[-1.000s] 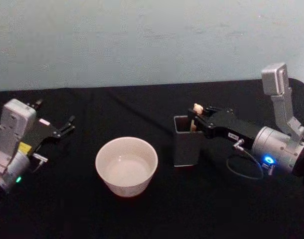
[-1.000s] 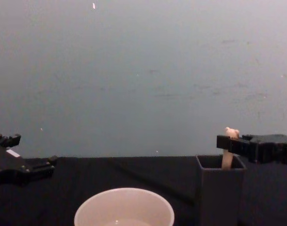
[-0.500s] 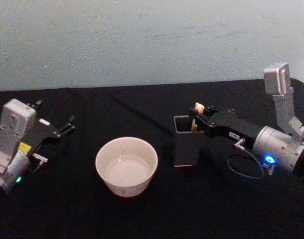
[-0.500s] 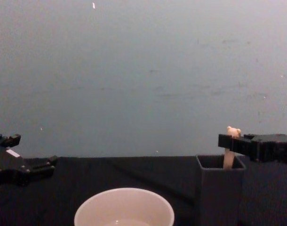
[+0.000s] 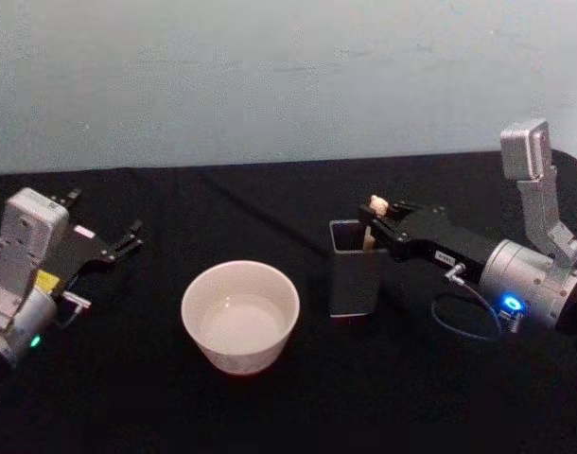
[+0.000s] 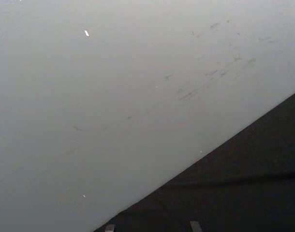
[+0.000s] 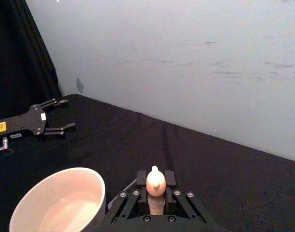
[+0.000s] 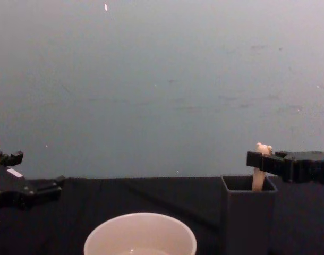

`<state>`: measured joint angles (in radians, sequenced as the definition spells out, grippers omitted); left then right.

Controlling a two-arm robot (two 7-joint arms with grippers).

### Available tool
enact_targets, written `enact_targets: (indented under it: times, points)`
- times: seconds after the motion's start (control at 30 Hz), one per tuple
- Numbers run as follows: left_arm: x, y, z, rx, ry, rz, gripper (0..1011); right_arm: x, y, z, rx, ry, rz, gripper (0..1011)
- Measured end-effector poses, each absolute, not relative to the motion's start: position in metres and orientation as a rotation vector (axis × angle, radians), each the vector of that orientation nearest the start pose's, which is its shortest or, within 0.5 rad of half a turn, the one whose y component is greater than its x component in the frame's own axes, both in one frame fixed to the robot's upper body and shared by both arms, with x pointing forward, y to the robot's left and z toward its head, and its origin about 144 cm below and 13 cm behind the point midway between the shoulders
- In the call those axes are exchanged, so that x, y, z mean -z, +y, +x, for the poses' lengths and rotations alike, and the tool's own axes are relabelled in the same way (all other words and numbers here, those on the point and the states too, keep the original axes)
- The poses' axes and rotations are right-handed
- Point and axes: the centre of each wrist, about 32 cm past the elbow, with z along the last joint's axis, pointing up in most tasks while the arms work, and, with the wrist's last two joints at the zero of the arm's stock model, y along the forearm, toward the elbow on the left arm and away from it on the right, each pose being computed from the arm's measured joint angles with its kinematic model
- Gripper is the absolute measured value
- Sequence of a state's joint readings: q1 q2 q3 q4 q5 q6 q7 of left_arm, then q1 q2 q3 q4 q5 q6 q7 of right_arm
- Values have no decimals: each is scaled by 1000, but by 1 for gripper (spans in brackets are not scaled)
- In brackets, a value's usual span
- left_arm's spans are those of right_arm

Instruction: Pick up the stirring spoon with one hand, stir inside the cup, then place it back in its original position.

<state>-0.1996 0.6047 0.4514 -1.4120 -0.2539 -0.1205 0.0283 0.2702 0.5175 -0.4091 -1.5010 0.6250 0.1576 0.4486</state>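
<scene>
The stirring spoon [image 5: 376, 202] stands upright in the dark grey square holder [image 5: 353, 279], right of the cream-white cup [image 5: 234, 357]. Its beige bear-head handle sticks out above the holder's rim; the bowl is hidden inside. My right gripper [image 5: 372, 225] reaches in from the right and is shut on the handle just below the bear head. The right wrist view shows the spoon [image 7: 155, 180] pinched between the fingers [image 7: 139, 180], with the cup [image 7: 41, 198] beside them. From the chest, the spoon [image 8: 263, 148], right gripper [image 8: 259, 159], holder [image 8: 247, 223] and cup [image 8: 141, 215] all show. My left gripper [image 5: 128, 241] rests open at the far left.
A black cloth [image 5: 270, 208] covers the table, with a pale wall [image 5: 270, 76] close behind. The left gripper [image 7: 53, 116] lies well left of the cup. A thin cable [image 5: 459, 326] loops under the right wrist.
The right gripper and the spoon's handle have shifted very slightly to the right. The left arm, the cup and the holder stay where they were.
</scene>
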Motion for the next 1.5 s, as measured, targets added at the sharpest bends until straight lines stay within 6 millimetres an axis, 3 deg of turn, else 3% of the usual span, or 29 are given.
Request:
enact_targets:
  times: [0.33,1.2,1.5]
  points:
    - [-1140,310,489,-1248,-285,304,1001,-1189,-273,512,800,158,-70,243]
    - [-1140,310,489,-1248,-285,304,1001,-1189,-273,512,800,158,-70,1003]
    - [-1140,310,489,-1248,-285,305,1001,-1189,-273,512,800,158,-70,1003]
